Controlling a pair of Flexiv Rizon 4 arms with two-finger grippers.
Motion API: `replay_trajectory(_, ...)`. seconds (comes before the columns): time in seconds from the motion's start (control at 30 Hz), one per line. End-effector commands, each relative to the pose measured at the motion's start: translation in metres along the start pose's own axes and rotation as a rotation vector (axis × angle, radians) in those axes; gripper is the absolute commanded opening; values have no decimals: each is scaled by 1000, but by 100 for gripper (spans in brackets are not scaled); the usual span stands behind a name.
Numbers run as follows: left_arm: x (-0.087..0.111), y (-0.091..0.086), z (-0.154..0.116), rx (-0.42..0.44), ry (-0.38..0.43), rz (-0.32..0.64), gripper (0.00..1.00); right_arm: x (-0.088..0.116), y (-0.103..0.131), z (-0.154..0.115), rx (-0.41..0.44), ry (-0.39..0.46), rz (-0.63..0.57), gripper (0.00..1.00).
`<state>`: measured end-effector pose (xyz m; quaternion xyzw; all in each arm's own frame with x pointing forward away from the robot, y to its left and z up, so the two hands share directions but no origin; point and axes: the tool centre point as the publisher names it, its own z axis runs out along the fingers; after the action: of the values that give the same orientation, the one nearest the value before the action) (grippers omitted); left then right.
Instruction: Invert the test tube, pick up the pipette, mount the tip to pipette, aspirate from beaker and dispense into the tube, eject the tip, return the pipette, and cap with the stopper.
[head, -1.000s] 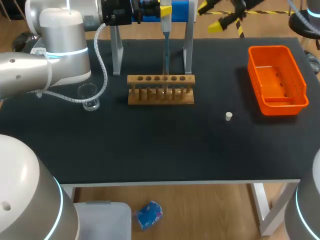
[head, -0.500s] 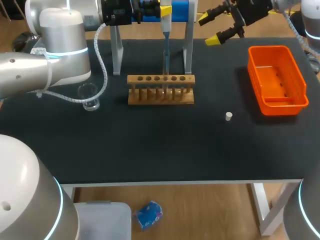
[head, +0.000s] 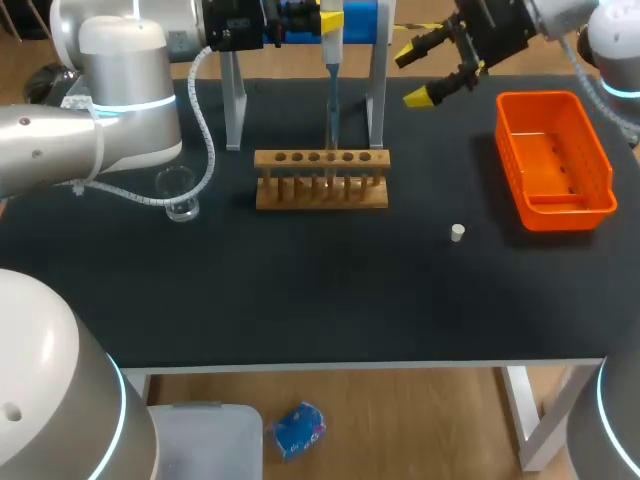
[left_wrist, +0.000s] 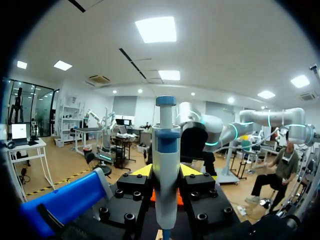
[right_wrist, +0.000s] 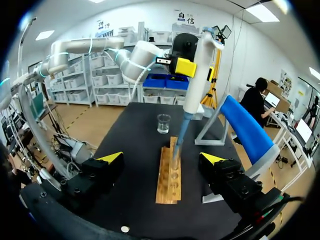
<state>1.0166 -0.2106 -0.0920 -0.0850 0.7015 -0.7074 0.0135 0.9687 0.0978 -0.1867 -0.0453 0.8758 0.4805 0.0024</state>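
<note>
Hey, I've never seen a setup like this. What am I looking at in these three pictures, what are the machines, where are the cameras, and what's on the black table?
These are two robot arms working at a black table. One picture looks down from above and behind them. The two round pictures come from a camera on each arm's wrist.

The left gripper is closed on a pipette, held upright with its lower end down at a wooden test tube rack. The right gripper has its fingers open, holds nothing, and hovers near the table's far side.

Also on the table are a glass beaker, a small white stopper, an orange bin and a metal stand with a blue top.
</note>
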Motion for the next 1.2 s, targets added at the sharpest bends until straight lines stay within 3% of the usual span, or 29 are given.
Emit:
replay_trajectory(0.03,1,-1,0,-2,-3,-1,0,6,-13,13,-21,-45,-14,100)
replay_trajectory(0.4,1,-1,0,-2,-3,-1,0,-1,-33,40,-32,-106,-25,100)
replay_trajectory(0.73,1,-1,0,-2,-3,-1,0,-7,-42,64,-15,-111,-23,100)
replay_trajectory(1.2,1,-1,0,-2,-3,-1,0,-10,-44,67,-18,-117,-20,100)
